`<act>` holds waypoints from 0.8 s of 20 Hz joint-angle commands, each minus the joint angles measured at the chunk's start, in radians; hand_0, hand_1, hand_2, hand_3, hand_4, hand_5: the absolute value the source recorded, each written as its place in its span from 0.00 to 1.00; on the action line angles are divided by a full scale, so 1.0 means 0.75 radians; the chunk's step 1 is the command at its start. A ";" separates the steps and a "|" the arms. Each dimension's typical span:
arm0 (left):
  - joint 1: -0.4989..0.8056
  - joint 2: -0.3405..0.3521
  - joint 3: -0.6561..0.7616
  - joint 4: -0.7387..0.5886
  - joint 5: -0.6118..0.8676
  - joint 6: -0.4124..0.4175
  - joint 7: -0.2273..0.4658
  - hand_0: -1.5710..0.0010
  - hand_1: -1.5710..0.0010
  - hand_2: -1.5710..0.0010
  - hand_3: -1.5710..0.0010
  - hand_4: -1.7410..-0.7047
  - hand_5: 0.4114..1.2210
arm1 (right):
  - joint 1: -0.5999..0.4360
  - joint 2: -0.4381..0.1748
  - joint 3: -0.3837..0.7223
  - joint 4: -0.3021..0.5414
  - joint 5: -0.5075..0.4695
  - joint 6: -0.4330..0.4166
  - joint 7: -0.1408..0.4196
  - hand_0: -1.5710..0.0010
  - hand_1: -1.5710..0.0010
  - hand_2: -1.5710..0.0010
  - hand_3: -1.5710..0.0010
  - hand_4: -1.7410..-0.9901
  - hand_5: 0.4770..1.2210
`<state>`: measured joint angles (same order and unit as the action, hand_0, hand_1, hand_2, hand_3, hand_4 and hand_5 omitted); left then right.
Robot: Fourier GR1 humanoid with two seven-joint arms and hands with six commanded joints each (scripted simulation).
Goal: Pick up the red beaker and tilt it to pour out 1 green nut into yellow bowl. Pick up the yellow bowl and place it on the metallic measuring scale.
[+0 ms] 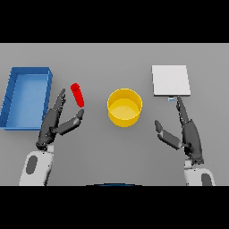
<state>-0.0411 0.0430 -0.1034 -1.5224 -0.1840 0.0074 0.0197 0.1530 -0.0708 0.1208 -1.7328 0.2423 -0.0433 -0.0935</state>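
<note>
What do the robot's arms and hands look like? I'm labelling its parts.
Both match: the left hand and right hand are dark grey with slim segmented fingers and a thumb, on white forearm shells, each bearing a grey oval panel. No cables or markings show.

Middle: the bowl (125,107) sits on the table (112,152).
Left: the beaker (78,95) is near the bowl, and the tray (9,96) is farther left.
Right: the scale (170,80) is behind the right hand (188,134).
</note>
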 commanded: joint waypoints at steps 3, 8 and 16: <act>-0.110 0.000 0.032 0.145 -0.010 0.017 -0.019 1.00 1.00 1.00 1.00 0.48 0.28 | -0.006 0.004 -0.004 -0.003 -0.023 0.011 -0.006 1.00 1.00 1.00 1.00 0.62 0.21; -0.258 0.003 0.083 0.339 -0.001 0.026 -0.088 1.00 1.00 1.00 1.00 0.45 0.33 | -0.023 -0.007 -0.019 0.017 -0.017 0.001 -0.010 1.00 1.00 1.00 1.00 0.63 0.21; -0.426 -0.019 0.106 0.551 -0.028 0.057 -0.109 1.00 1.00 1.00 1.00 0.43 0.34 | 0.000 -0.007 -0.017 0.003 -0.020 0.005 -0.028 1.00 1.00 1.00 1.00 0.63 0.22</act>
<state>-0.3611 0.0289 -0.0237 -1.1092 -0.2050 0.0501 -0.0593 0.1528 -0.0758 0.1083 -1.7309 0.2275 -0.0399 -0.1160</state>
